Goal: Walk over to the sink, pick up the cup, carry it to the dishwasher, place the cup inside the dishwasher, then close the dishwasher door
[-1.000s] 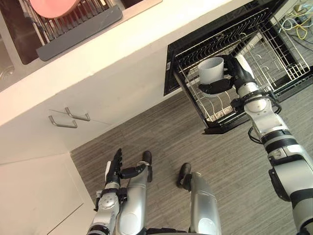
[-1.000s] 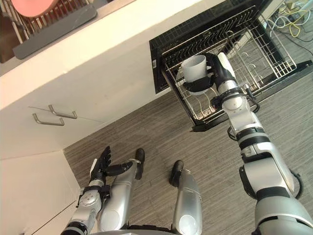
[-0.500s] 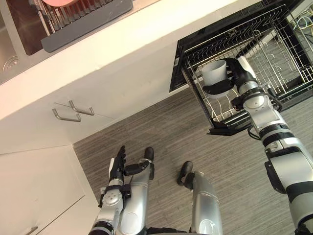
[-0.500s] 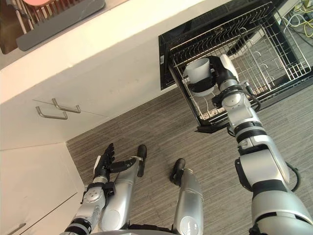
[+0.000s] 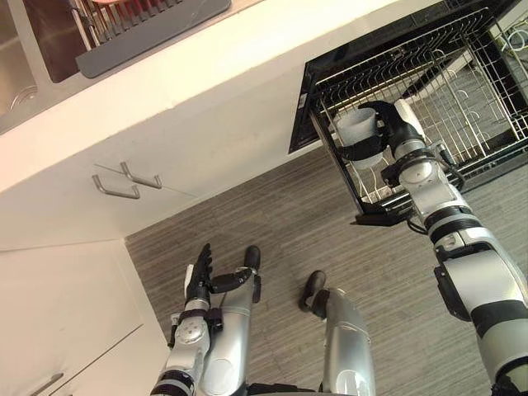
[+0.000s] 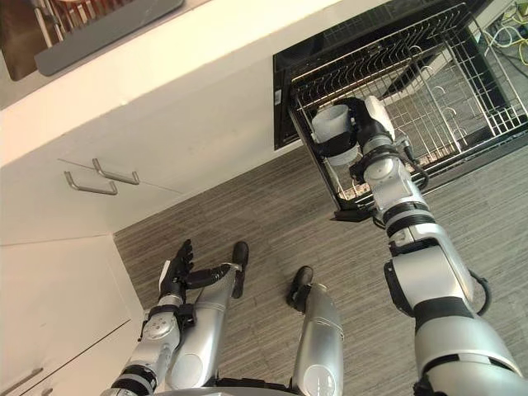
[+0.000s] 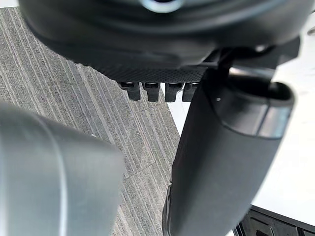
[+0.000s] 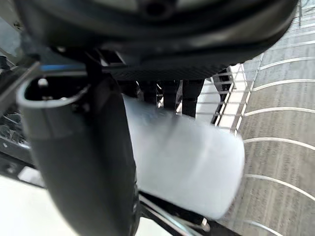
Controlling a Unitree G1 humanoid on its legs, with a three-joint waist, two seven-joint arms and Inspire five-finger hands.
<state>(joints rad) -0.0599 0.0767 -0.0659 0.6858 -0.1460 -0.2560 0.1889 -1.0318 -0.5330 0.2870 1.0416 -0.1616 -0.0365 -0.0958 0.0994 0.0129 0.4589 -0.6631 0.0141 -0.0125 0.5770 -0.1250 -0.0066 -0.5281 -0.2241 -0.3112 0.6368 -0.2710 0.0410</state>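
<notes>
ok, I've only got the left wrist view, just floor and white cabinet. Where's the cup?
Observer: In the right hand, with its fingers curled round the cup.
Operator: Is it over the dishwasher?
Observer: Yes, it's over the left side of the pulled-out wire rack.
Operator: Which way up?
Observer: Mouth up, roughly upright.
</notes>
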